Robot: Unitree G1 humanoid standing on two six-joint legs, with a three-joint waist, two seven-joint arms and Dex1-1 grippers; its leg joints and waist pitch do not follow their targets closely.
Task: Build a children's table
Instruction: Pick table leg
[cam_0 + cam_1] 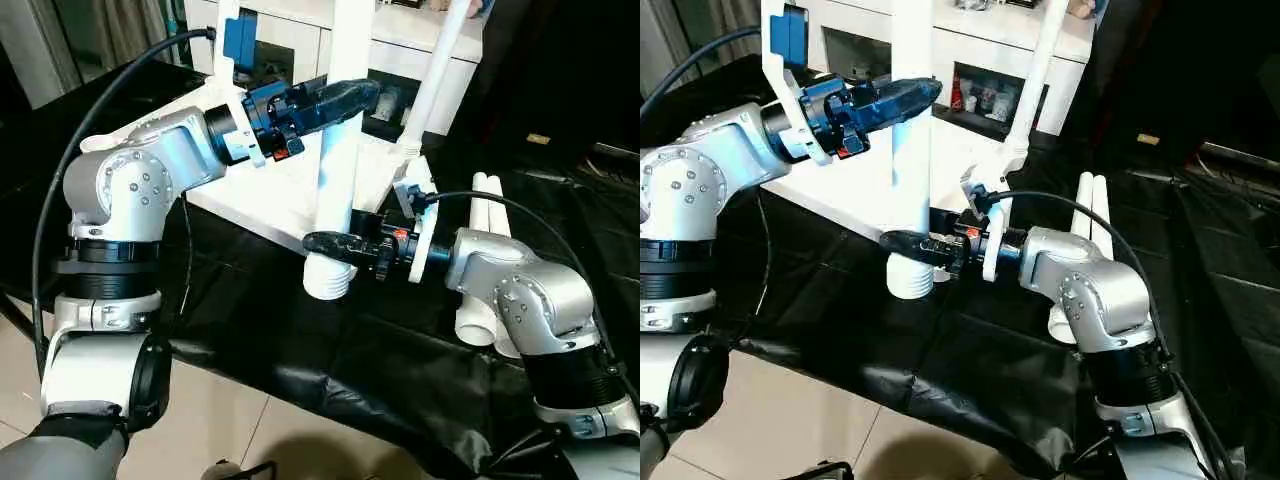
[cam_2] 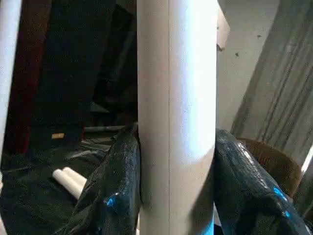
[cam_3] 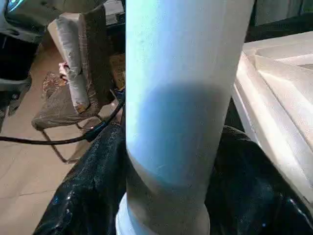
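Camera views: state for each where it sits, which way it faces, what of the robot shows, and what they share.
Left eye: on the head, facing forward and down at the tabletop; both silver forearms show.
Right eye: beside it, same scene.
Left wrist: looks along the left gripper at the upright leg.
Right wrist: looks along the right gripper at that leg's lower end.
Shared: the upright leg, with a gripper around it.

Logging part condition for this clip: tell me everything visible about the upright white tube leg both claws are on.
The upright white plastic tube leg looks smooth and round, with a wider ribbed collar at its lower end held in the air above the black-sheeted worktable, beside the white plastic tabletop. It stands nearly vertical; its top runs out of frame. The left claw grips it high up, and the right claw sits around it just above the collar, a black finger on each side.
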